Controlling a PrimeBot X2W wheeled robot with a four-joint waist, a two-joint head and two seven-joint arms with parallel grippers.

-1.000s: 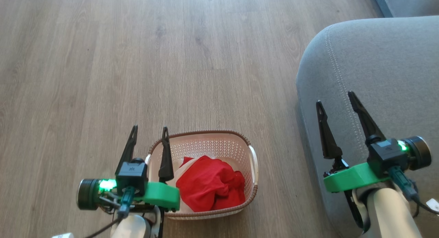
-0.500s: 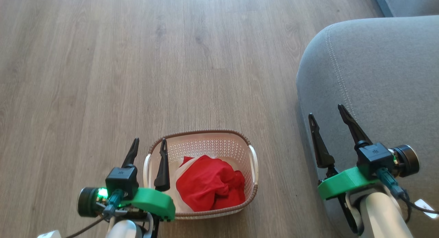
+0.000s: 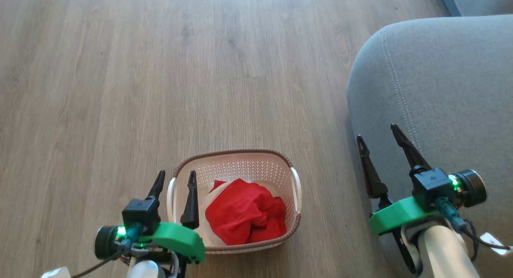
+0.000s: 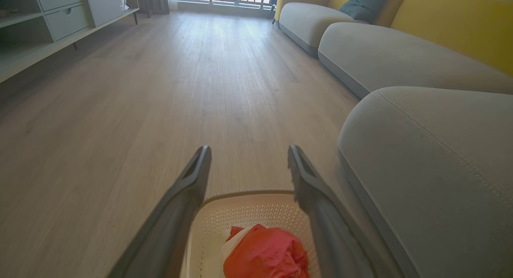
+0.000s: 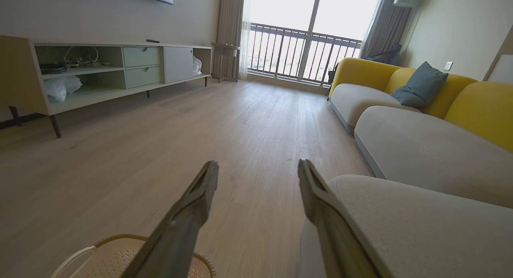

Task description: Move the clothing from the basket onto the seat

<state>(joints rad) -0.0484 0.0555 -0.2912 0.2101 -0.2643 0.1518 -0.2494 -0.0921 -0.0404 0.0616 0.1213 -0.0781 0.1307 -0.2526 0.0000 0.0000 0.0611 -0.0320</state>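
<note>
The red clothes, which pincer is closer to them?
Left. The left pincer hangs open over the left edge of the basket, right beside the red clothes. The right pincer is open too, away over the edge of the grey seat.

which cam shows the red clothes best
The head view: the clothing lies fully visible in the basket, seen from above. The left wrist view catches it cropped at the bottom edge; the right wrist view catches the basket's rim.

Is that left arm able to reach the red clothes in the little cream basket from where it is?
Probably yes. The left gripper hangs open over the left rim of the cream plastic basket, and the bright red fabric clothing lies uncovered just beside it. Nothing blocks the way.
</note>
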